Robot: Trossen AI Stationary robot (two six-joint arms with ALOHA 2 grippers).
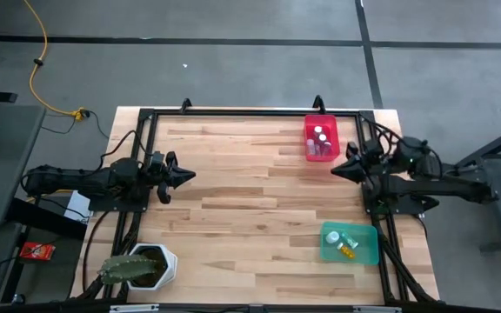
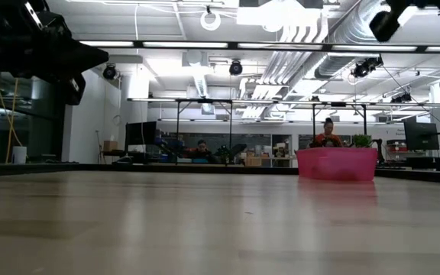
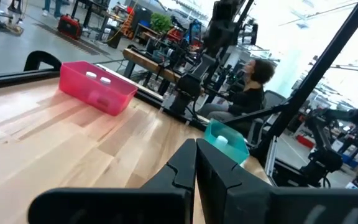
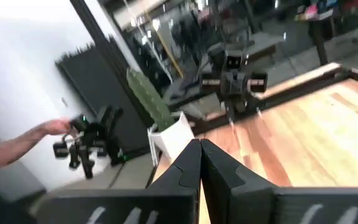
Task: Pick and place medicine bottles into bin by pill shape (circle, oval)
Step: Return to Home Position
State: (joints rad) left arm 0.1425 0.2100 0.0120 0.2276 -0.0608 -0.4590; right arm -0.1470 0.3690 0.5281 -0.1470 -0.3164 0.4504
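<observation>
The medicine bottles lie in two bins. White-capped ones [image 1: 321, 136] sit in the pink bin [image 1: 310, 149] at the table's far right, and their caps [image 3: 98, 77] show in the left wrist view. A white-capped bottle [image 1: 332, 236] and an orange one [image 1: 348, 251] lie in the teal bin [image 1: 368, 254] at the near right. My left gripper [image 1: 187, 176] hovers shut over the table's left side, pointing level toward the right. My right gripper [image 1: 336, 169] hovers shut just near of the pink bin, pointing left. Neither holds anything.
A white pot with a cactus [image 1: 142, 265] stands at the table's near left corner. A black frame [image 1: 250, 111] runs around the table's edge. Bare wood lies between the two grippers. A person's hand [image 4: 48, 127] shows beyond the table, and people sit in the room behind [image 2: 328, 137].
</observation>
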